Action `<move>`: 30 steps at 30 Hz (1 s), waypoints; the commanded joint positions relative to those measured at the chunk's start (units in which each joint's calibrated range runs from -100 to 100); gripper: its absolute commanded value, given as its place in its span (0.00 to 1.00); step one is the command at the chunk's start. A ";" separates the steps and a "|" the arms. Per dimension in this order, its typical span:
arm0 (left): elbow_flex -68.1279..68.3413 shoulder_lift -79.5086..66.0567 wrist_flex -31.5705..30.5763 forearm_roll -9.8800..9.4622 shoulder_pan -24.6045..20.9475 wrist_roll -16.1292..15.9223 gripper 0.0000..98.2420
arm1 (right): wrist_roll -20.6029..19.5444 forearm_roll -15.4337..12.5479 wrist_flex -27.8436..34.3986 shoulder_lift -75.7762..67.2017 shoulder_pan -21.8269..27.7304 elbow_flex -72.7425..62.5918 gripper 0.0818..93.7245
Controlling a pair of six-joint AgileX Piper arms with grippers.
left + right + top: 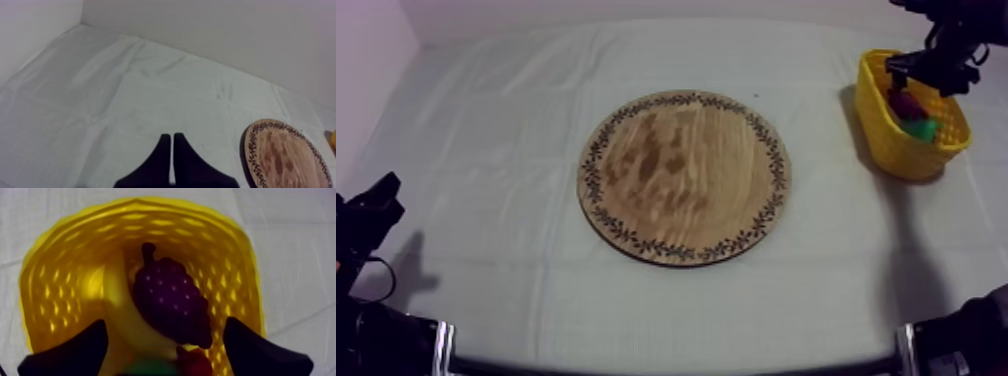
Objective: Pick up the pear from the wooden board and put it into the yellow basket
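The pear [926,131] lay in the yellow basket [877,140] beneath the right gripper [165,325], fingers spread and empty; the left gripper [172,142] was closed on nothing. It looked light, hard and slick, best gripped round its belly.

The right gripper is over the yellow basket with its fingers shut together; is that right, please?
Not quite: the right gripper is over the yellow basket with its fingers open, wide apart, as the right wrist view shows.

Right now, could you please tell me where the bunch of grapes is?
The bunch of grapes lies inside the yellow basket on my right, against the banana, below my open right gripper.
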 commanded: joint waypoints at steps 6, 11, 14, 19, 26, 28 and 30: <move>0.00 0.00 -0.01 0.00 0.00 0.01 0.00 | 0.74 -0.69 -2.74 -5.34 0.07 1.70 0.68; 0.00 0.00 -0.01 0.00 0.00 0.01 0.00 | 1.37 -1.77 -2.06 -12.42 -1.12 3.08 0.65; 0.00 0.00 -0.01 0.00 0.00 0.01 0.00 | 1.81 -2.25 -1.92 -17.79 -1.82 5.19 0.65; 0.00 0.00 -0.01 0.00 0.00 0.01 0.00 | 3.28 -2.88 -3.23 -28.88 -2.46 12.03 0.66; 0.00 0.00 -0.01 0.00 0.00 0.01 0.00 | 5.90 -5.34 -3.96 -46.51 -4.16 24.87 0.61; 0.00 0.00 -0.01 0.00 0.00 0.01 0.00 | 6.61 -6.13 -4.40 -51.73 -4.59 28.57 0.59; 0.00 0.00 -0.01 0.00 0.00 0.01 0.00 | 7.16 -6.67 -4.83 -56.83 -4.96 32.25 0.58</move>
